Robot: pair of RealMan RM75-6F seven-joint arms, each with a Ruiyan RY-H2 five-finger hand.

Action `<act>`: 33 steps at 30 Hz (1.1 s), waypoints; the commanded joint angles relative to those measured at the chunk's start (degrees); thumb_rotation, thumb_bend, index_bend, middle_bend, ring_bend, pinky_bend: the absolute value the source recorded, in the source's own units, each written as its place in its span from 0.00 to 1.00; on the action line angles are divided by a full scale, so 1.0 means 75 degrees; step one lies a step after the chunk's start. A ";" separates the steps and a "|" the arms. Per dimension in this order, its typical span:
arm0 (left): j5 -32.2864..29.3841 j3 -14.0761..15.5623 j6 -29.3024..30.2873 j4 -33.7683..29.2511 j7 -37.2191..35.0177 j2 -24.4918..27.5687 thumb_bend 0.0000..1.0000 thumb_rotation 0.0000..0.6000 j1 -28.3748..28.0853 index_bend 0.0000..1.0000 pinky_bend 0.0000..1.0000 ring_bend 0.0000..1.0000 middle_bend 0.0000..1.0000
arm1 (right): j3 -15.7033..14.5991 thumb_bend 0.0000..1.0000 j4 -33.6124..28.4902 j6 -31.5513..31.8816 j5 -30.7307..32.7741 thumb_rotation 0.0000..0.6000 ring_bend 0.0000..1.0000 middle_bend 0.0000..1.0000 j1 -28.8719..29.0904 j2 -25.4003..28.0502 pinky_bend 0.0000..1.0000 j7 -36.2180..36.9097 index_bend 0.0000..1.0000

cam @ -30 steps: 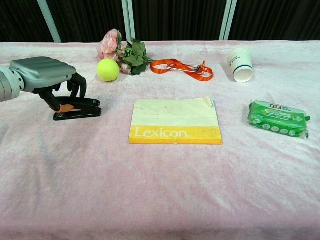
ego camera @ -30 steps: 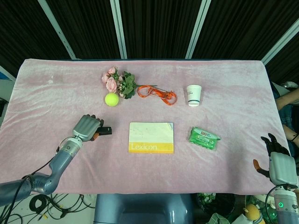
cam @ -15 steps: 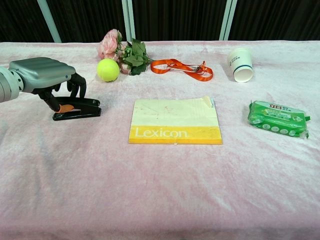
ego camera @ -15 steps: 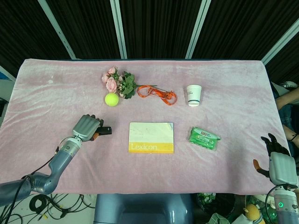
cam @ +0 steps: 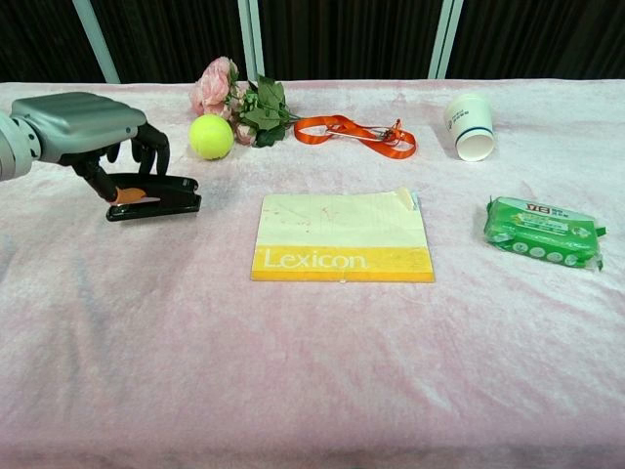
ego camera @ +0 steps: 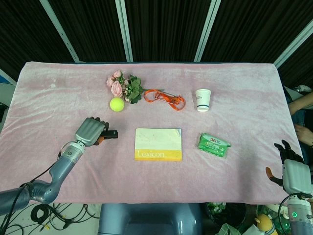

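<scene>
At left of the frame, our left hand (cam: 83,127) pinches the black stapler (cam: 156,196), which looks just clear of the pink cloth (cam: 312,371): picked up, not yet placed anywhere. Our right hand (ego camera: 292,171) hangs spread at lower right, holding nothing.

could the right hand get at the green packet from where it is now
Probably yes. The right hand sits open over the table's right edge, and only bare pink cloth lies between it and the green packet. Whether the arm stretches that far cannot be told.
</scene>
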 commanded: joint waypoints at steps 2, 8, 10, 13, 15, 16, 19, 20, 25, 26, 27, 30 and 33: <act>0.0190 -0.0312 0.0218 -0.0441 -0.0224 0.0236 0.38 1.00 -0.0086 0.43 0.43 0.32 0.52 | -0.0017 0.24 -0.0004 -0.0012 -0.0023 1.00 0.19 0.06 0.0010 -0.0009 0.23 -0.0030 0.18; 0.0071 -0.0656 -0.0048 -0.0689 -0.0139 0.0049 0.38 1.00 -0.0497 0.43 0.43 0.32 0.52 | -0.0017 0.24 -0.0011 0.0010 -0.0018 1.00 0.19 0.06 0.0003 -0.0017 0.23 -0.0042 0.18; -0.0100 -0.0789 -0.0216 -0.0672 0.0062 -0.0155 0.38 1.00 -0.0743 0.43 0.43 0.32 0.52 | -0.0011 0.24 -0.0006 0.0018 -0.0009 1.00 0.19 0.06 0.0000 -0.0012 0.23 -0.0037 0.18; -0.0521 -0.0941 -0.0381 -0.0612 0.0459 -0.0467 0.38 1.00 -0.1062 0.43 0.43 0.32 0.52 | -0.0008 0.24 -0.0006 0.0017 -0.0001 1.00 0.19 0.06 -0.0002 -0.0007 0.23 -0.0022 0.18; -0.0880 -0.1023 -0.0464 -0.0574 0.0782 -0.0677 0.38 1.00 -0.1282 0.43 0.44 0.32 0.52 | -0.0014 0.24 -0.0001 0.0010 -0.0003 1.00 0.19 0.06 -0.0001 -0.0007 0.23 -0.0025 0.18; -0.1124 -0.1075 -0.0503 -0.0567 0.0978 -0.0807 0.38 1.00 -0.1421 0.43 0.44 0.32 0.52 | -0.0016 0.24 -0.0002 0.0004 -0.0003 1.00 0.19 0.06 0.0000 -0.0010 0.23 -0.0024 0.18; -0.1637 -0.1183 -0.0528 -0.0537 0.1408 -0.1108 0.38 1.00 -0.1747 0.43 0.44 0.32 0.52 | -0.0018 0.24 0.0003 0.0001 -0.0013 1.00 0.19 0.06 0.0008 -0.0014 0.23 -0.0036 0.18; -0.1798 -0.1197 -0.0516 -0.0507 0.1600 -0.1248 0.38 1.00 -0.1885 0.43 0.44 0.32 0.52 | -0.0015 0.24 0.0007 0.0006 -0.0012 1.00 0.19 0.06 0.0009 -0.0017 0.23 -0.0037 0.18; -0.2461 -0.1131 -0.0416 -0.0318 0.2245 -0.1748 0.38 1.00 -0.2296 0.43 0.44 0.32 0.52 | -0.0007 0.24 0.0014 0.0004 0.0005 1.00 0.19 0.06 0.0007 -0.0011 0.23 -0.0016 0.18; -0.2603 -0.1119 -0.0365 -0.0261 0.2367 -0.1861 0.38 1.00 -0.2374 0.43 0.44 0.32 0.52 | -0.0008 0.24 0.0015 0.0009 0.0001 1.00 0.19 0.06 0.0004 -0.0008 0.23 -0.0011 0.18; -0.2685 -0.1119 -0.0332 -0.0228 0.2422 -0.1926 0.38 1.00 -0.2416 0.43 0.44 0.32 0.52 | -0.0008 0.24 0.0015 0.0012 -0.0003 1.00 0.19 0.06 0.0002 -0.0007 0.23 -0.0006 0.18; -0.2964 -0.1104 -0.0257 -0.0113 0.2582 -0.2133 0.38 1.00 -0.2561 0.43 0.44 0.32 0.52 | -0.0004 0.24 0.0013 0.0010 0.0005 1.00 0.19 0.06 -0.0001 0.0003 0.23 0.0014 0.18; -0.3129 -0.1037 -0.0203 -0.0054 0.2732 -0.2233 0.38 1.00 -0.2667 0.43 0.44 0.32 0.51 | 0.0003 0.24 0.0028 -0.0003 0.0018 1.00 0.19 0.06 0.0005 0.0006 0.23 0.0022 0.17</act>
